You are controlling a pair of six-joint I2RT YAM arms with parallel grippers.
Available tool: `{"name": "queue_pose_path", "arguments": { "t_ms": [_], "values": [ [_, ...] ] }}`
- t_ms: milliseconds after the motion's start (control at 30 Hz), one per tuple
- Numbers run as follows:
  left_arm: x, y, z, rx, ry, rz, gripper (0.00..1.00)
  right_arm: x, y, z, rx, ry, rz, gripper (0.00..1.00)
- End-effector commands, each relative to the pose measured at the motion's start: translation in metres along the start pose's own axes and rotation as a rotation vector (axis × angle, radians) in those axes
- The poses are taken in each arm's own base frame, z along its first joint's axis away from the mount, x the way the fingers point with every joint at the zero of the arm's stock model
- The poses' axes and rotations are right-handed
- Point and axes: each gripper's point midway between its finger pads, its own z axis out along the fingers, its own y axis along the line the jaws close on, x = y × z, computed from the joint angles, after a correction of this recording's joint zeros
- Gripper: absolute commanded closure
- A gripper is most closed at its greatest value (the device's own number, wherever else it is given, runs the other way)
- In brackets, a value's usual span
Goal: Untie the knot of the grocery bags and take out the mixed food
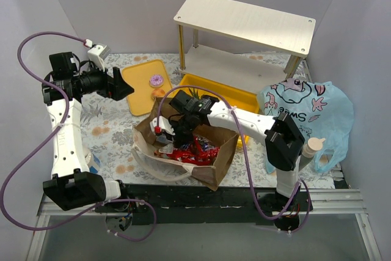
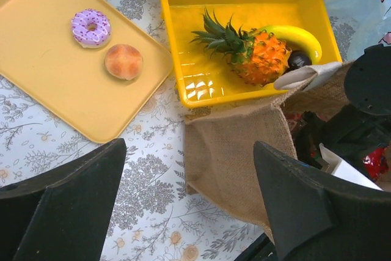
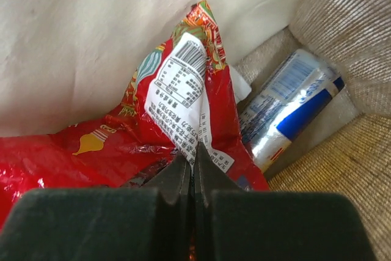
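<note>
The brown bag (image 1: 221, 151) stands open at the table's front middle; its burlap side shows in the left wrist view (image 2: 238, 145). My right gripper (image 1: 173, 128) is down inside it, shut on a corner of the red cookie packet (image 3: 177, 108), which also shows from above (image 1: 197, 151). A blue-and-white can (image 3: 293, 108) lies beside the packet. My left gripper (image 1: 125, 88) is open and empty (image 2: 188, 145), above the table left of the bag. The light-blue bag (image 1: 314, 111) lies at the right. A pineapple (image 2: 259, 59), banana (image 2: 293, 33) and dark fruit (image 2: 299, 59) lie in a deep tray.
A flat yellow tray (image 2: 43, 71) holds a pink-iced doughnut (image 2: 91, 27) and a round bun (image 2: 123, 61). The deep yellow tray (image 2: 183, 41) sits behind the brown bag. A two-tier shelf (image 1: 244, 22) stands at the back. A pale bottle (image 1: 311, 148) stands by the blue bag.
</note>
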Motion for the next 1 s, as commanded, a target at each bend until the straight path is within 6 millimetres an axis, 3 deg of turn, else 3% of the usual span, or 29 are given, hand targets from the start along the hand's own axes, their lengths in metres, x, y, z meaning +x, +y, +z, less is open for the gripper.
{"name": "queue_pose_path", "arguments": {
  "t_ms": [0, 167, 333, 567, 967],
  "values": [
    [-0.007, -0.005, 0.006, 0.056, -0.035, 0.028, 0.14, -0.028, 0.002, -0.065, 0.028, -0.084, -0.094, 0.99],
    [-0.014, -0.012, 0.015, 0.136, -0.059, 0.031, 0.14, -0.062, 0.012, -0.121, 0.041, -0.181, -0.226, 0.99],
    [-0.020, -0.018, 0.022, 0.190, -0.071, 0.053, 0.14, -0.097, 0.006, -0.174, 0.108, -0.266, -0.288, 0.99],
    [-0.028, -0.033, 0.020, 0.268, -0.102, 0.077, 0.13, -0.131, 0.006, -0.209, 0.182, -0.346, -0.320, 0.99],
    [-0.022, -0.033, 0.022, 0.271, -0.096, 0.070, 0.13, -0.187, 0.004, -0.271, 0.294, -0.615, -0.255, 0.99]
  ]
}}
